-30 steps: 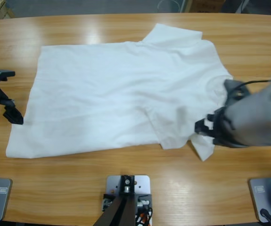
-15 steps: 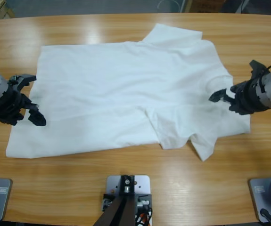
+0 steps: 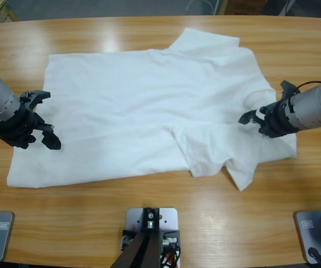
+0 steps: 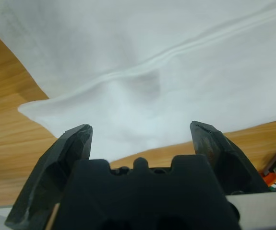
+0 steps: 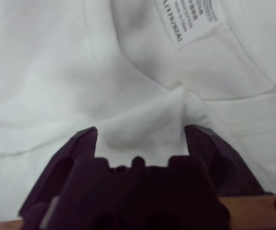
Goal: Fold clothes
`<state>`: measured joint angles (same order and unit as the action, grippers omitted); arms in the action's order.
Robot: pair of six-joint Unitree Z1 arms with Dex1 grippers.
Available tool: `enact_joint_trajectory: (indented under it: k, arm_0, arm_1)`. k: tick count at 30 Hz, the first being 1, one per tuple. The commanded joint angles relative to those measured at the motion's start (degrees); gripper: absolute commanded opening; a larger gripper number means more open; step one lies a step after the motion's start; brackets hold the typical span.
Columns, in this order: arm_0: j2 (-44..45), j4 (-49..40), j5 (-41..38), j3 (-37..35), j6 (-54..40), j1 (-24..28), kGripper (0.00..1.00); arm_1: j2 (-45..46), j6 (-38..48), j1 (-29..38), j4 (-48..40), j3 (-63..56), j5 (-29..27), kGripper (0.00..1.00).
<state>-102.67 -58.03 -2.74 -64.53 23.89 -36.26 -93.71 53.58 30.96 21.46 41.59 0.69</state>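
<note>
The clothes are one white T-shirt (image 3: 149, 111) lying spread on the wooden table (image 3: 82, 218), hem to the left and collar to the right. My left gripper (image 3: 44, 119) is open over the hem's near-left part; in the left wrist view a rumpled hem corner (image 4: 128, 110) lies between the jaws of this gripper (image 4: 142, 129). My right gripper (image 3: 250, 118) is open at the collar. In the right wrist view the neck label (image 5: 191, 19) shows above a raised pinch of fabric (image 5: 176, 103), which sits between its open jaws (image 5: 141, 129).
The near sleeve (image 3: 235, 167) is creased and partly folded under toward the front edge. The far sleeve (image 3: 210, 42) lies flat at the back. Bare wood runs along the front of the table and around the shirt.
Both arms have come in over the shirt. The left gripper moved right from the table's left edge onto the hem. The right gripper swung down and toward the back from the near sleeve to the collar.
</note>
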Motion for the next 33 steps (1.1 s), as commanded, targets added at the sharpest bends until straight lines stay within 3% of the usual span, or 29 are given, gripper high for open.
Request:
enact_joint_trajectory:
  k: [1, 2, 6, 17, 23, 33]
  arm_0:
    - [-3.15, 1.55, -0.81, 1.51, 1.11, -1.71, 0.798]
    - [-3.5, 1.62, -0.88, 1.51, 1.23, -2.03, 0.802]
    - [-4.05, 2.04, -1.13, 1.42, 1.86, -2.85, 0.803]
    - [-5.0, 2.87, -1.13, 1.69, 1.95, -5.17, 0.816]
    - [-6.81, 3.54, -1.13, 1.49, 2.39, -8.67, 0.816]
    - [-7.9, 3.78, -1.13, 1.42, 2.3, -9.09, 0.816]
  arm_1:
    - [-2.0, -0.67, -0.99, -1.44, -2.69, 1.07, 0.734]
    - [-2.0, -0.69, -0.99, -1.58, -2.77, 1.15, 0.688]
    - [-1.07, -1.46, -0.99, -2.05, -2.74, 1.15, 0.014]
    - [-0.67, -1.67, -0.99, -2.53, -2.65, -0.5, 0.0]
    - [2.69, -2.88, -1.57, -3.49, -1.47, -5.79, 0.0]
    - [0.46, -6.31, -4.63, -10.54, -0.14, -5.44, 0.0]
